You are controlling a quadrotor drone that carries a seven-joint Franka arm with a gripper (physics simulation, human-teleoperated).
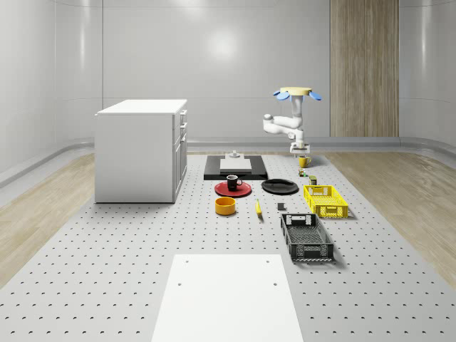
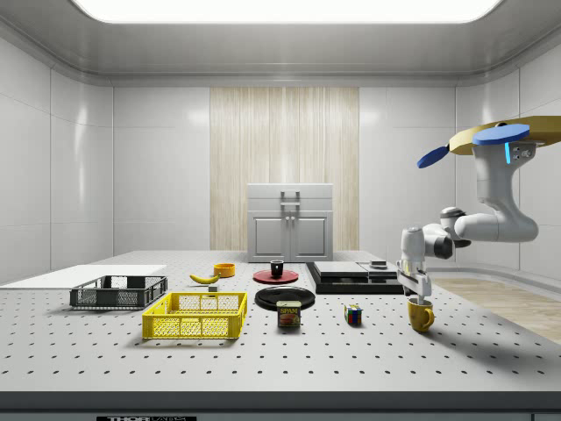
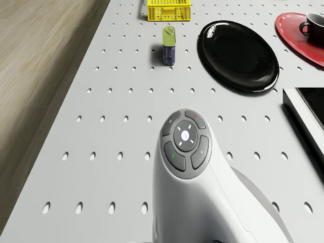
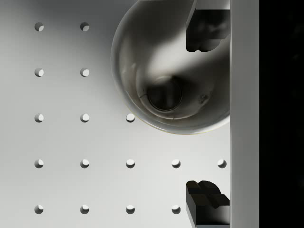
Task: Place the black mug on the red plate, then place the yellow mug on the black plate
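The black mug [image 1: 233, 182] stands on the red plate [image 1: 222, 190], also seen in the side view as mug [image 2: 277, 268] on plate [image 2: 263, 277]. Beside it lies the black plate [image 1: 279, 187], bare. The yellow mug [image 1: 303, 162] stands upright on the table behind the black plate. The drone [image 1: 298, 92] hovers above it, arm hanging down. My gripper [image 2: 415, 292] is open just above the yellow mug [image 2: 421, 316]. In the wrist view the mug [image 4: 156, 57] looks grey from above; one fingertip [image 4: 204, 28] is over its mouth, the other [image 4: 206, 202] outside it.
A can [image 2: 288, 314] and a colour cube [image 2: 352, 315] stand near the yellow mug. A yellow basket [image 1: 325, 199], black basket [image 1: 306, 237], yellow bowl [image 1: 226, 206] and banana [image 1: 258, 207] lie nearer. A black platform [image 1: 235, 168] and white cabinet [image 1: 142, 149] stand behind.
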